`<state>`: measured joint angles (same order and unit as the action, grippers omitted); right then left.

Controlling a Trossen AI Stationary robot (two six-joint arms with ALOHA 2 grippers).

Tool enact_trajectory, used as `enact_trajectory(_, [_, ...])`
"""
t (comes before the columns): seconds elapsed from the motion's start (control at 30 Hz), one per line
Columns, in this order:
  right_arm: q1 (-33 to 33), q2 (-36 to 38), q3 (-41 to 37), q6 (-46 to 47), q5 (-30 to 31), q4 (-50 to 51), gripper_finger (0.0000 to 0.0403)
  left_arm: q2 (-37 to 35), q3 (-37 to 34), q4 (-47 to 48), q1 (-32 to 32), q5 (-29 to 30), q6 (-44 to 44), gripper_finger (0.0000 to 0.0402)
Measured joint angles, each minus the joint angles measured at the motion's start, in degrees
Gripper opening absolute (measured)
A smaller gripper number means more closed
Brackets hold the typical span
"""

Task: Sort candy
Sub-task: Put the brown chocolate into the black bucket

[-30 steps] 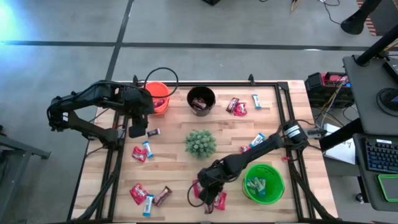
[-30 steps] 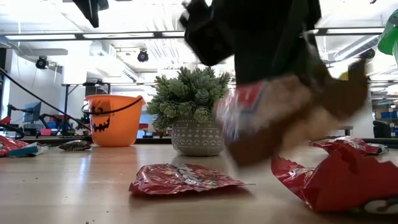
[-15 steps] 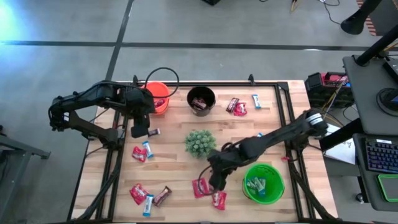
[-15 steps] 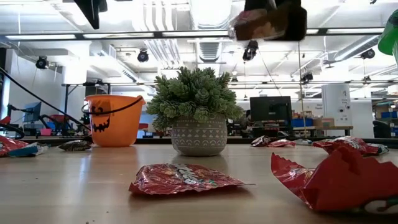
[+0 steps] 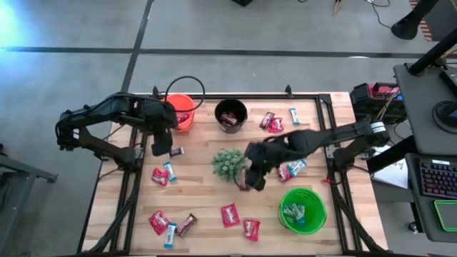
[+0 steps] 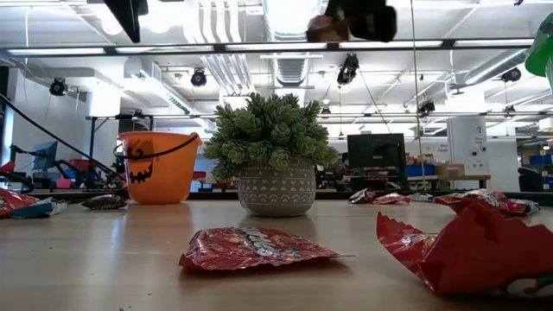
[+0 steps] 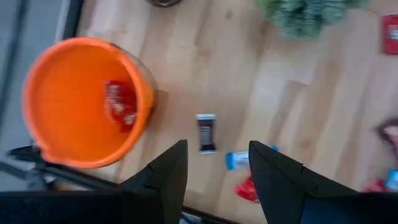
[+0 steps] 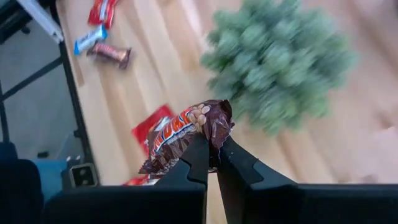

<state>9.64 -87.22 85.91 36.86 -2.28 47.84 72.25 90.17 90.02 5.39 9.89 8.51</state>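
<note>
Beside the plant (image 5: 230,163), right gripper (image 8: 211,163) jaws pinching brown candy (image 8: 180,134), wrapper end hidden.

So the counter (image 5: 200,193) is a light wood plank top in a black frame. Along the far edge sit an orange bucket (image 5: 180,111) and a black bucket (image 5: 231,114), with a brown bar, a red sweet (image 5: 270,122) and a blue-white one (image 5: 294,116) off to the right of them. A spiky green plant (image 5: 229,163) in a pot stands around the middle. A green bucket (image 5: 303,208) sits near the front right. Loose candy (image 5: 163,173) lies left of the plant, a small dark bar (image 5: 176,151) close to the orange bucket, more wrappers (image 5: 167,224) at the front left, and two red packs (image 5: 240,221) by the green bucket.
</note>
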Motion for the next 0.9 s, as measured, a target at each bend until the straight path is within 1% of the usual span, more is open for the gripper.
enact_trajectory(0.2, [-7.1, 0.3, 0.0, -3.4, -0.2, -0.1, 0.0009, -0.1, 0.0, 0.0, 0.0, 7.2, -0.5, 0.0152])
enact_trajectory(0.37, [-13.4, 0.5, 0.0, -4.0, -0.6, -0.4, 0.0009, -0.1, 0.0, 0.0, 0.2, 13.6, -0.4, 0.0152])
enact_trajectory(0.53, [-19.1, 0.7, 0.0, -4.7, -1.5, -4.6, 0.0009, -0.4, 0.0, 0.0, 1.0, 20.4, -0.5, 0.0152])
enact_trajectory(0.63, [-22.2, 0.7, 0.0, -6.4, -3.7, -8.0, 0.0009, -0.5, 0.0, 0.0, 2.8, 23.0, -1.2, 0.0152])
enact_trajectory(0.77, [-26.4, 0.7, 1.1, -9.2, -4.4, -10.8, 0.0009, -0.5, 0.0, -0.3, 6.5, 26.5, -2.0, 0.0152])
enact_trajectory(0.9, [-30.5, 0.7, 2.2, -13.0, -4.3, -11.0, 0.0009, -0.5, 0.0, -1.1, 11.1, 27.0, -2.0, 0.0152])
